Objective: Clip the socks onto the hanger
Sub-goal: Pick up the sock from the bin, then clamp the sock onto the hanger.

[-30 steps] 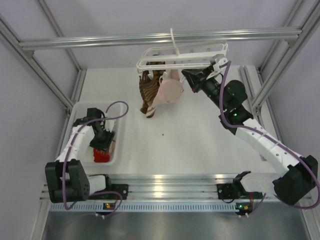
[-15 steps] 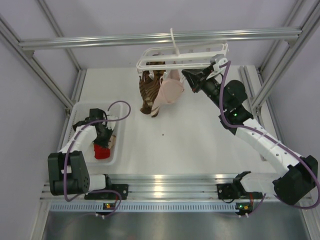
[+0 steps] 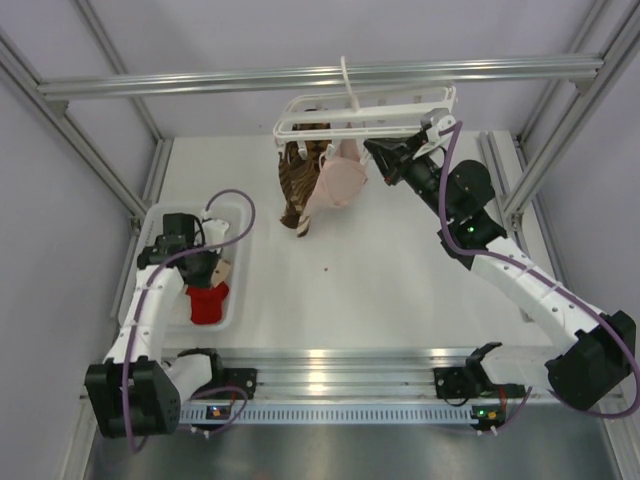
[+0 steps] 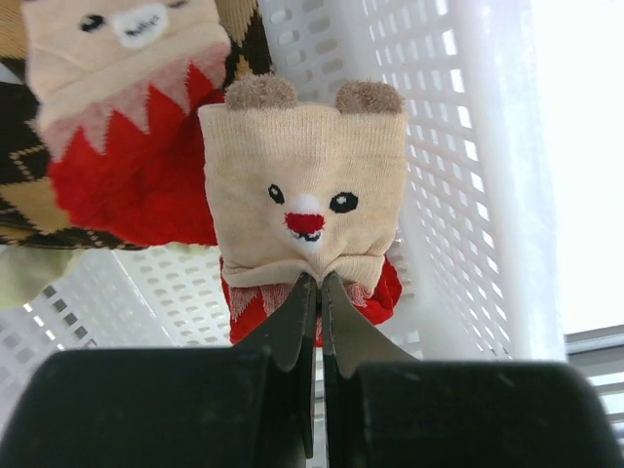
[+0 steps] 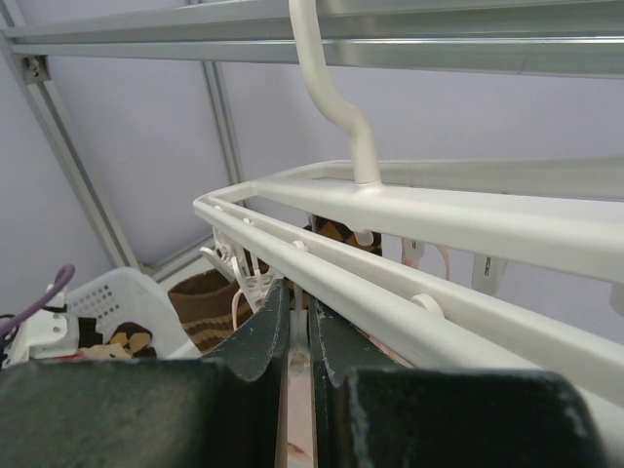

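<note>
We see the left pincer (image 4: 319, 280) with its two fingers pressed together on the edge of a red sock (image 4: 304, 210). They grip it at the beige cuff, which has a small animal face and two brown ears. The sock is inside the white basket (image 4: 439, 146), which stands on the tabletop (image 3: 380, 270) at the left of the overhead view. A second sock (image 4: 117, 127) of the same kind lies in the upper left of the wrist view, on a dark patterned fabric.

The right pincer (image 3: 374, 148) is up at the hanger (image 3: 400, 103), in the upper middle of the overhead view. Its fingers are together just under the near white bar. A thin pale strip shows between them, and we cannot tell what it is. The hanger hangs by its hook from the aluminium rail (image 3: 300, 77). The brown striped sock (image 3: 297, 185) and the pale pink bra (image 3: 340, 180) hang from it side by side, touching, just left of the right pincer.
</note>
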